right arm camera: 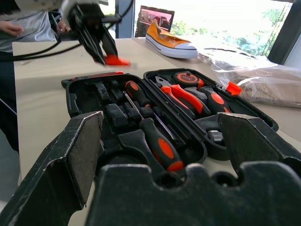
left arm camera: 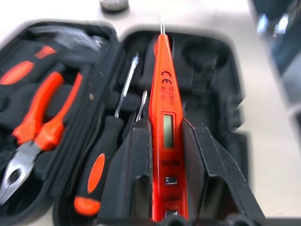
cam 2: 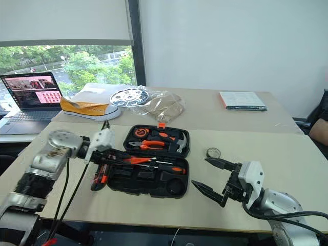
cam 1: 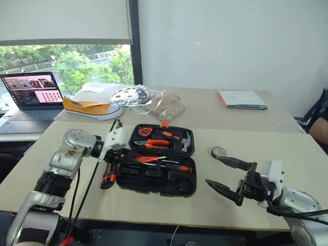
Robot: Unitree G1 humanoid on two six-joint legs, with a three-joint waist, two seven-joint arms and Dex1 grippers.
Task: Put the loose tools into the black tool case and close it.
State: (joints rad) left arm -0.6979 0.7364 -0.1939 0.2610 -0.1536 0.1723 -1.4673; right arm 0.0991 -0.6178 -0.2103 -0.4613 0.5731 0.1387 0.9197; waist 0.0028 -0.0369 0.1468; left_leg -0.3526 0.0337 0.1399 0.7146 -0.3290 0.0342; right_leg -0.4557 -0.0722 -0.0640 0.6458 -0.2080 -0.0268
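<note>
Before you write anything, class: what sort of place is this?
Probably an office or meeting room: long pale tables, an open laptop beside a window with a roller blind, and a notebook lying on the far table.

My left gripper (left arm camera: pixel 162 207) covers the butt of the tester screwdriver (left arm camera: pixel 165 117); its tip is blurred. On the table, the utility knife (cam 1: pixel 108 178) lies half hidden under my left arm. The laptop (cam 1: pixel 28 100) is cut off at the edge.
</note>
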